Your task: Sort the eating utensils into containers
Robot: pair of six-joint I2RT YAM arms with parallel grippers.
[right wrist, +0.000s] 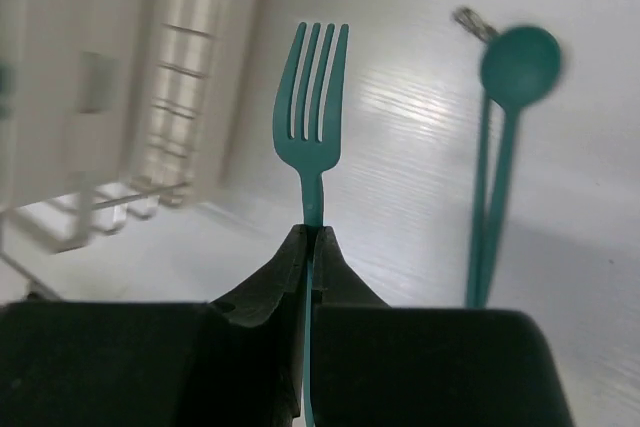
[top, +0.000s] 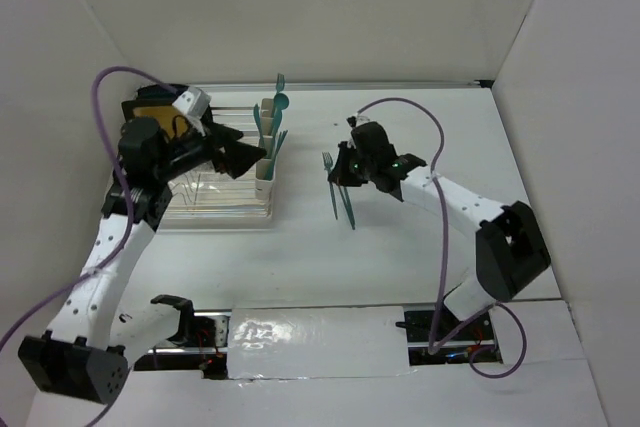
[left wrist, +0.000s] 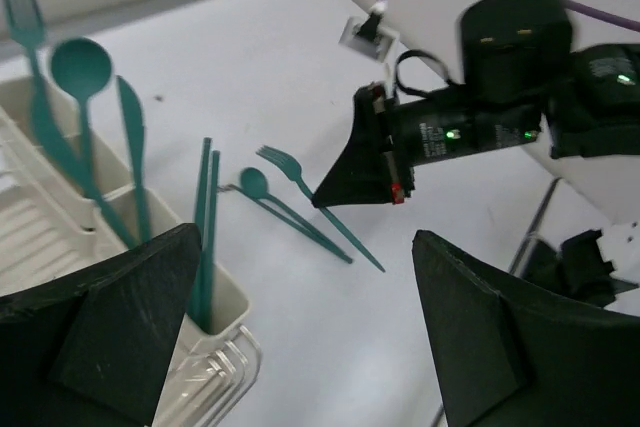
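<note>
My right gripper point(right wrist: 311, 235) is shut on the neck of a teal fork point(right wrist: 312, 107), tines pointing away from it. In the top view this gripper point(top: 337, 175) and fork point(top: 327, 160) are mid-table, right of the containers point(top: 264, 185). A teal spoon point(right wrist: 518, 62) and another thin utensil point(right wrist: 482, 197) lie on the table beside the fork. The cream containers point(left wrist: 228, 315) hold a fork point(left wrist: 20, 7), a spoon point(left wrist: 80, 67), a knife point(left wrist: 130, 127) and more handles. My left gripper point(top: 250, 155) hangs open by the containers, nothing between its fingers point(left wrist: 110, 327).
A clear wire-ribbed dish rack point(top: 215, 197) sits left of the containers, under my left arm. White walls close in the table at the back and both sides. A purple cable point(top: 425, 122) loops over the right arm.
</note>
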